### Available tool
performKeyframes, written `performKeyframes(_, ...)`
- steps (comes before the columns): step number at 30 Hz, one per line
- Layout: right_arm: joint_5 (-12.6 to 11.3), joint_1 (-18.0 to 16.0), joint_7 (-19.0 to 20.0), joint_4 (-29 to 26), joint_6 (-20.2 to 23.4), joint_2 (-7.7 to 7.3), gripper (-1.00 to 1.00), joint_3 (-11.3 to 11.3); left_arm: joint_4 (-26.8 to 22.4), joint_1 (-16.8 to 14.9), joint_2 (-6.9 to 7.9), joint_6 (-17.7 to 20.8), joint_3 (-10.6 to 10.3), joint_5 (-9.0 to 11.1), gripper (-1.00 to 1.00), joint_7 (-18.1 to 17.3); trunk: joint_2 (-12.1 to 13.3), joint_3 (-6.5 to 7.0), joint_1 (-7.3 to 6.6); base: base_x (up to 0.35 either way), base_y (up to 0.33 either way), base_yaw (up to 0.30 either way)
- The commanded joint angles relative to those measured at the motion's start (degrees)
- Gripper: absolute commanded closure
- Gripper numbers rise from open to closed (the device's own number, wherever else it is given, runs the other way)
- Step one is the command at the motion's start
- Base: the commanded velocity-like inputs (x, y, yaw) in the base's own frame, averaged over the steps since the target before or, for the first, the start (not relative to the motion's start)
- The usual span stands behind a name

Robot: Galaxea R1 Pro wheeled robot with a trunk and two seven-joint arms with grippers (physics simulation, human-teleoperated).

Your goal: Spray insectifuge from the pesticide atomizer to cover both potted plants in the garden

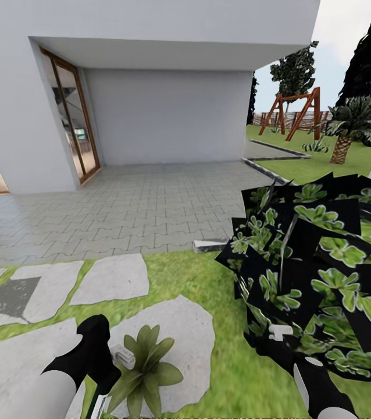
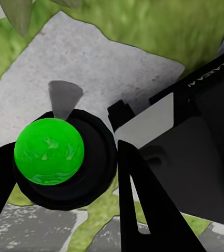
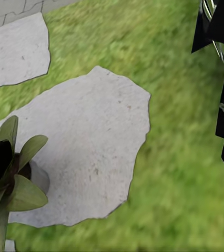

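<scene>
Left gripper (image 2: 91, 173) is wrapped around the pesticide atomizer (image 2: 64, 157), dark fingers (image 2: 149, 210) on both sides of it. From the left wrist view you're looking at a bright green ball-shaped part sitting in a black ring, with a whitish block and a small black nub just beside it. There's writing on the black housing at the edge of that view, looks like "GALAXEA", but it's cut off and tilted so I only half trust that reading.

In the head view the left arm reaches down over a grey stepping stone (image 1: 174, 337), and the wrist's whitish bit (image 1: 122, 355) pokes out right beside a potted plant (image 1: 145, 366), a low rosette of dull-green pointed leaves sitting on that stone. Same plant shows in the right wrist view (image 3: 14, 178), on the stone's edge with lawn (image 3: 180, 173) around it.

Right gripper (image 1: 278, 334) is in front of a big glitchy bush (image 1: 319, 262) with black card-like leaves, so I can't tell how wide it's open.

Further back: paved patio (image 1: 121, 203), white house wall (image 1: 168, 116), wooden swing frame (image 1: 293, 113), and a palm (image 1: 348, 125).
</scene>
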Motion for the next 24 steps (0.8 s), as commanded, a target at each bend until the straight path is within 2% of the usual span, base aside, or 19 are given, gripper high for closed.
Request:
performKeyframes(1,0.30,-0.06,0.48,-0.10,0.32,0.05,-1.00,-0.36,-0.07,-0.03,-0.02,0.53,0.08,-0.49,1.00,-0.56,-0.45,-0.31,0.22,0.000,0.000,0.000)
performKeyframes(18,0.30,-0.06,0.48,-0.10,0.27,0.05,-1.00,-0.37,-0.10,-0.03,-0.03,0.53,0.00,-0.50,1.00,-0.56,-7.27,-4.70,3.96,0.000,0.000,0.000)
performKeyframes(24,0.30,-0.06,0.48,-0.10,0.29,0.05,-1.00,-0.36,-0.08,-0.03,-0.05,0.53,0.00,-0.50,1.00,-0.56,-7.27,-4.78,3.96,0.000,0.000,0.000)
